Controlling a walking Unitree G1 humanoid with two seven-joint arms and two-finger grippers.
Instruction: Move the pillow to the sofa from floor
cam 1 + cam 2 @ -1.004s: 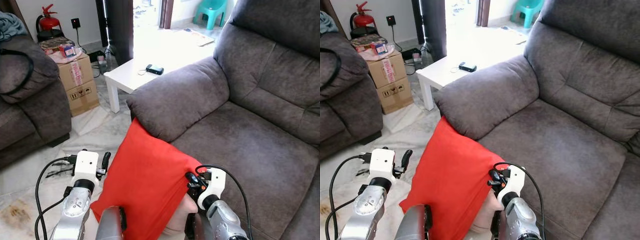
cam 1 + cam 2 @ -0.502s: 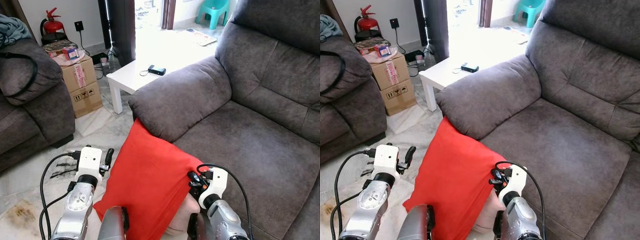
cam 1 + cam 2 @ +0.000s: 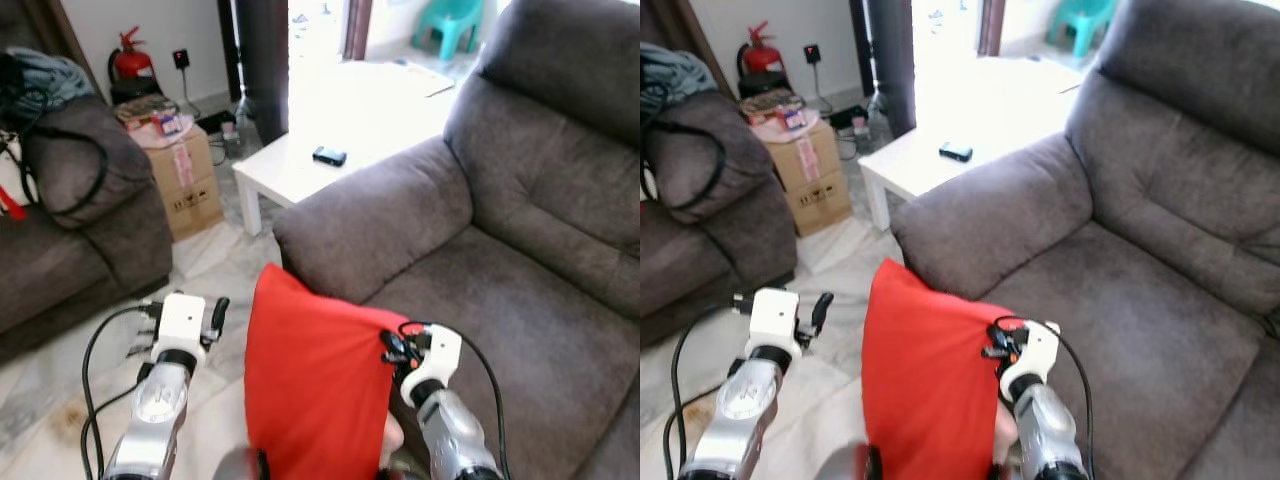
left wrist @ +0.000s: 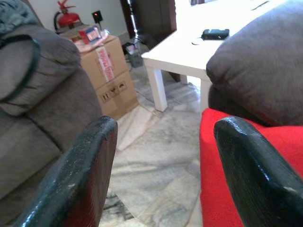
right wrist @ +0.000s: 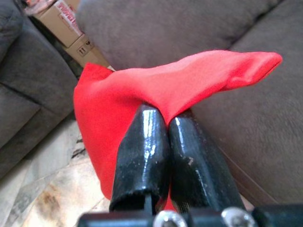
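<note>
Nearest: right gripper (image 5: 163,125), fingers pressed together on a pinch of the red pillow (image 3: 315,385) fabric at its edge — clamped; the pillow hangs off the floor, upright, in front of the sofa (image 3: 520,300), its top corner just below the sofa's near armrest (image 3: 375,225); left gripper (image 4: 161,142) beside the pillow's other side, fingers wide apart, holding nothing, not touching it as far as I can tell.

Step in hand — carry phase: pillow lifted, not yet over the seat; next move likely calls for raising it and swinging it toward the robot's right, past the seat's front edge, over the seat cushion (image 3: 500,320), then opening the right fingers; one-point grip on loose cloth, so the pillow may swing or slip.

In the way: the armrest bulges just behind the pillow's top corner, could snag it; seat itself is bare.

Farther off: marble floor (image 3: 215,265); second dark sofa (image 3: 70,230) on the robot's left with a black strap over it; cardboard box (image 3: 185,180) with small items on top; white low table (image 3: 300,170) carrying a small dark device (image 3: 329,155); red fire extinguisher (image 3: 130,60) by the wall; teal plastic chair (image 3: 455,20) by the wall right of the doorway.
</note>
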